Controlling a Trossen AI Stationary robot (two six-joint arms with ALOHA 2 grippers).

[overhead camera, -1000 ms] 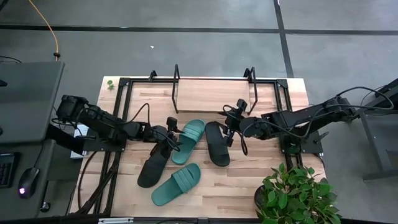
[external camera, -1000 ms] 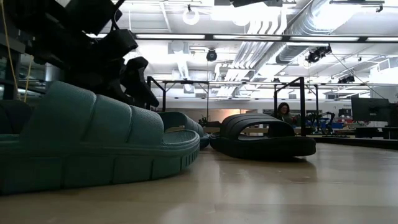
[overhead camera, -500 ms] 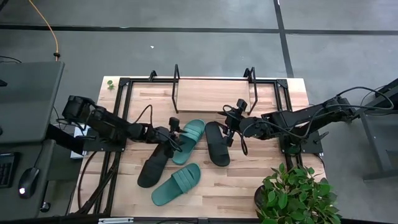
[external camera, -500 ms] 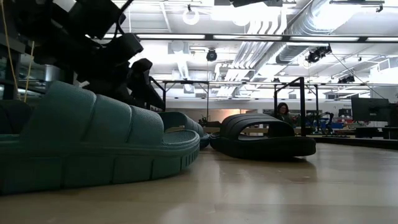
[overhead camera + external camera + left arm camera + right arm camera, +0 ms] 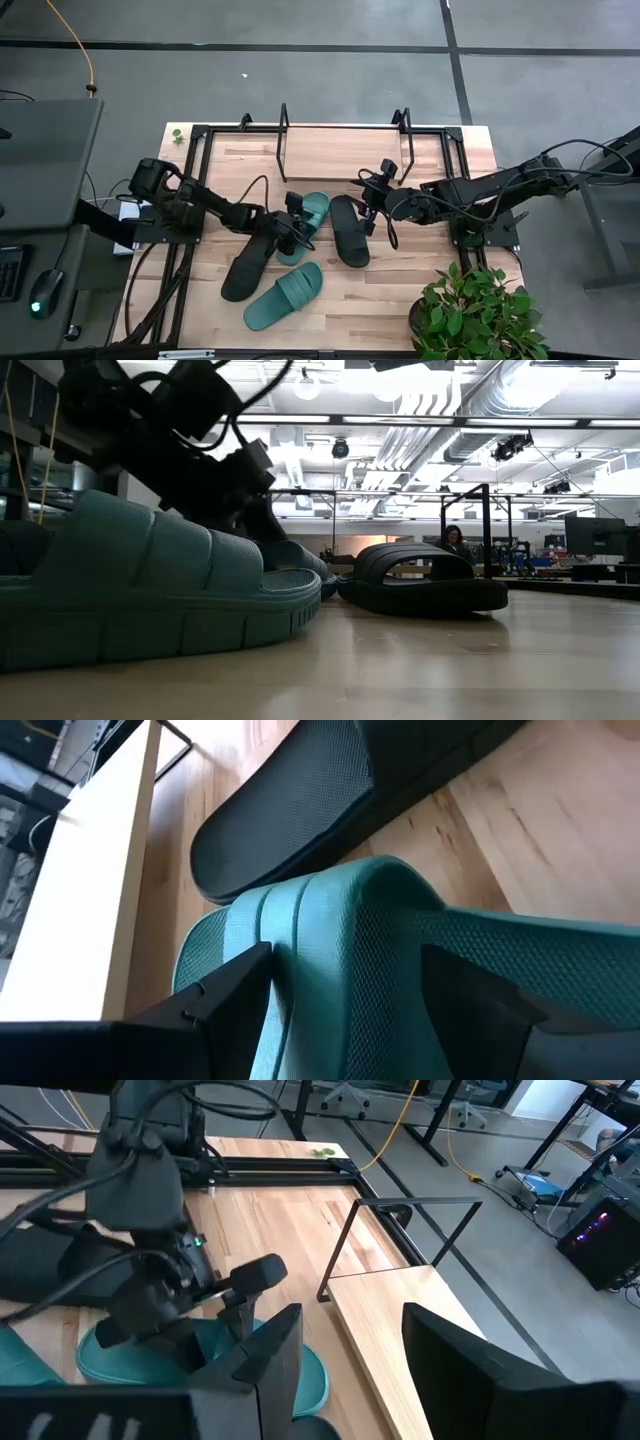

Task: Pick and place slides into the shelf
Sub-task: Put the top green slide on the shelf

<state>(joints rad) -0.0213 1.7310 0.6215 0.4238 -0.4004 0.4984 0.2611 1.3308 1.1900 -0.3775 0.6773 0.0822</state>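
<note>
Teal slide (image 5: 285, 296), ribbed strap – nearest table edge, beside black slide (image 5: 245, 268). Second teal slide (image 5: 304, 224) mid-table; left gripper (image 5: 297, 228) fingers spread either side of its strap. Black slide (image 5: 349, 230) just beside. Right gripper (image 5: 375, 212) open above it. Shelf (image 5: 340, 150) at far edge. Potted plant (image 5: 480, 315) at near right corner.

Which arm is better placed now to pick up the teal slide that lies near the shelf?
The left. Its gripper is already over that teal slide, and in the left wrist view its open fingers straddle the ribbed strap. The right gripper hangs open by a black slide, next to the shelf.
</note>
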